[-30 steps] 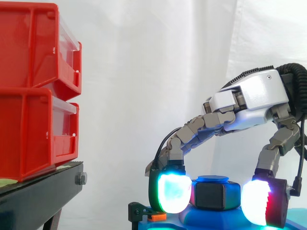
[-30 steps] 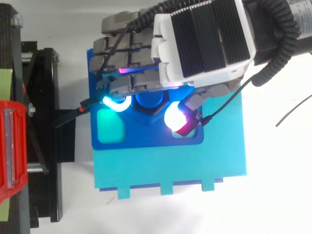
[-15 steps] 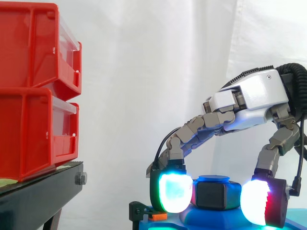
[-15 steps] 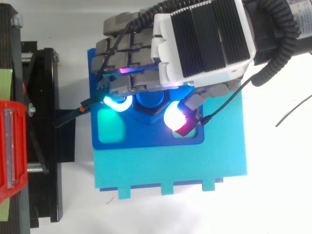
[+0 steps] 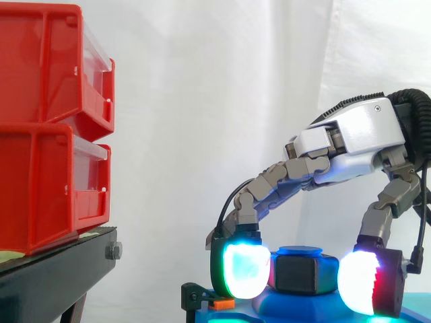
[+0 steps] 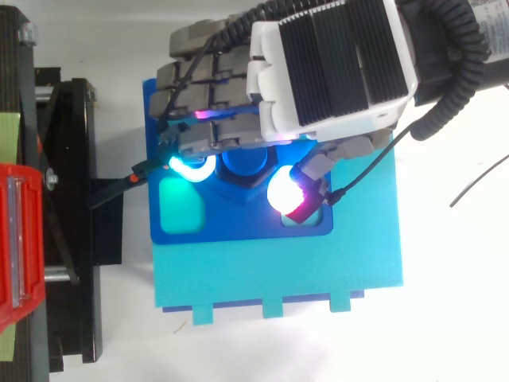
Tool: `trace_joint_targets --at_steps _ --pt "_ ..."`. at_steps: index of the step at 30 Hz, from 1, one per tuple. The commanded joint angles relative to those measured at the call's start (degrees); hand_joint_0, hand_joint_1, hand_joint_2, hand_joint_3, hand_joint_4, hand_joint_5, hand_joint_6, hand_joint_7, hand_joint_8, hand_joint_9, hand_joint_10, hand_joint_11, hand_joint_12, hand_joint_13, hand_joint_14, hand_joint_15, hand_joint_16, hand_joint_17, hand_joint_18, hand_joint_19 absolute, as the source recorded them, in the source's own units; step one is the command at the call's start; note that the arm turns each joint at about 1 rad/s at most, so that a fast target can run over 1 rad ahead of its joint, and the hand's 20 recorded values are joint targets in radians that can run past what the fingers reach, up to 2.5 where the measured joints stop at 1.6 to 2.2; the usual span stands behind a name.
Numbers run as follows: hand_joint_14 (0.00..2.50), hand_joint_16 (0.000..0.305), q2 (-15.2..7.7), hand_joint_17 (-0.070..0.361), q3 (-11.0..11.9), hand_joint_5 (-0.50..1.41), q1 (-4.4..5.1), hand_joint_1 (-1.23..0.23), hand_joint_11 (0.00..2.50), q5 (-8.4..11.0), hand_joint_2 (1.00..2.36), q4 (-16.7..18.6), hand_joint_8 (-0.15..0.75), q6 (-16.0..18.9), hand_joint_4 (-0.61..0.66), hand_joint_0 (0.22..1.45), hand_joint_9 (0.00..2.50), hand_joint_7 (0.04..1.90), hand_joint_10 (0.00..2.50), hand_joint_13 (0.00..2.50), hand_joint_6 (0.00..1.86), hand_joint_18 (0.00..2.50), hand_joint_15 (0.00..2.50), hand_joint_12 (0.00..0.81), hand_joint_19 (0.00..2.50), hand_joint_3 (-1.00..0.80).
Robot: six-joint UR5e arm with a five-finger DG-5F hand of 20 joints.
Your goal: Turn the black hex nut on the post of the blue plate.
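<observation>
While the hand (image 5: 350, 145) arches over the black nut (image 5: 295, 274) on the blue plate's (image 6: 238, 227) post (image 6: 245, 161), whether it actually grips the nut cannot be told.

Side view looks level, close in, across the blue plate (image 6: 238, 227); top view looks straight down (from somewhat farther), sharing plate, hand (image 5: 350, 145) and red bins (image 5: 40, 121).

The robot hand (image 5: 353, 141) arches palm-down, fingers (image 5: 273, 185) and thumb curled toward each other.

On blue plate (image 6: 238, 227): black hex nut (image 5: 295, 274) seated on blue post (image 5: 298, 252).
</observation>
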Motion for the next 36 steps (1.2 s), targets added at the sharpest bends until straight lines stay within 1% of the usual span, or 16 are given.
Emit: trace_joint_targets --at_steps 1,4,6,9,10,13,15,17,22,23,24,27,29,31,34,36 --pt "0.01 0.060 0.0 0.135 -0.1 -0.23 0.05 -0.78 0.16 0.00 1.00 0.1 0.224 0.0 0.21 0.39 0.36 0.91 0.01 0.37 0.50 0.25 0.16 0.356 0.25 -0.50" --pt "0.01 0.066 0.0 0.149 0.0 -0.26 0.05 -0.80 0.16 0.00 1.00 0.0 0.234 -0.1 0.17 0.34 0.35 0.81 0.01 0.38 0.50 0.26 0.16 0.379 0.26 -0.50" --pt "0.01 0.067 0.1 0.151 0.5 -0.28 -0.04 -0.81 0.16 -0.53 1.00 -0.1 0.232 -0.3 0.14 0.33 0.34 0.77 0.01 0.37 0.50 0.26 0.16 0.383 0.26 -0.50" --pt "0.01 0.069 0.1 0.156 2.8 -0.30 0.05 -0.81 0.13 -0.71 1.00 -2.1 0.230 -0.3 0.10 0.31 0.30 0.71 0.00 0.34 0.50 0.25 0.15 0.387 0.27 -0.50" --pt "0.01 0.070 0.0 0.158 3.2 -0.30 0.05 -0.79 0.10 -0.71 1.00 -2.6 0.221 -0.3 0.09 0.31 0.25 0.69 0.00 0.34 0.50 0.24 0.15 0.390 0.26 -0.50" --pt "0.01 0.070 0.0 0.158 4.6 -0.30 0.40 -0.76 0.07 -0.44 1.00 -4.3 0.221 0.1 0.08 0.30 0.24 0.68 0.00 0.32 0.50 0.22 0.15 0.390 0.26 -0.50" --pt "0.01 0.070 0.1 0.157 5.0 -0.30 0.40 -0.76 0.07 -0.44 1.00 -4.8 0.221 0.4 0.08 0.30 0.23 0.68 0.00 0.31 0.50 0.21 0.15 0.389 0.26 -0.50" --pt "0.01 0.070 0.1 0.157 7.0 -0.30 0.49 -0.75 0.06 -0.53 1.00 -5.4 0.221 1.7 0.08 0.30 0.23 0.67 0.00 0.30 0.50 0.20 0.14 0.388 0.26 -0.50" --pt "0.00 0.070 0.2 0.157 9.7 -0.30 0.49 -0.70 0.06 -0.53 1.00 -7.2 0.223 4.0 0.08 0.30 0.22 0.67 0.00 0.29 0.50 0.19 0.13 0.389 0.26 -0.50" --pt "0.00 0.070 0.2 0.157 9.7 -0.30 0.49 -0.69 0.05 -0.53 1.00 -7.2 0.223 4.0 0.09 0.30 0.22 0.67 0.00 0.29 0.50 0.19 0.13 0.390 0.26 -0.50" --pt "0.00 0.070 0.9 0.157 9.9 -0.30 0.58 -0.67 0.06 -0.62 1.00 -9.4 0.224 3.9 0.09 0.31 0.22 0.67 0.00 0.29 0.50 0.18 0.13 0.389 0.26 -0.50" --pt "0.00 0.069 1.9 0.156 9.7 -0.30 0.58 -0.64 0.06 -0.35 1.00 -11.9 0.225 3.9 0.09 0.31 0.22 0.67 0.00 0.28 0.50 0.18 0.13 0.391 0.26 -0.50" --pt "0.00 0.069 3.5 0.156 9.2 -0.30 0.67 -0.63 0.06 0.17 1.00 -15.7 0.225 3.7 0.09 0.31 0.22 0.67 0.00 0.28 0.50 0.17 0.13 0.390 0.27 -0.50" --pt "0.00 0.069 4.2 0.155 8.8 -0.30 0.67 -0.61 0.06 0.53 1.00 -17.1 0.225 3.4 0.10 0.31 0.22 0.67 0.00 0.28 0.50 0.17 0.12 0.390 0.26 -0.50" --pt "0.01 0.069 6.4 0.155 6.8 -0.30 0.67 -0.59 0.06 2.11 1.00 -19.4 0.226 2.8 0.10 0.32 0.22 0.68 0.00 0.28 0.50 0.17 0.13 0.389 0.27 -0.50" --pt "0.00 0.068 8.8 0.154 3.8 -0.30 0.76 -0.58 0.05 4.30 1.00 -19.5 0.228 2.8 0.11 0.32 0.23 0.68 0.00 0.28 0.50 0.17 0.12 0.387 0.27 -0.50"
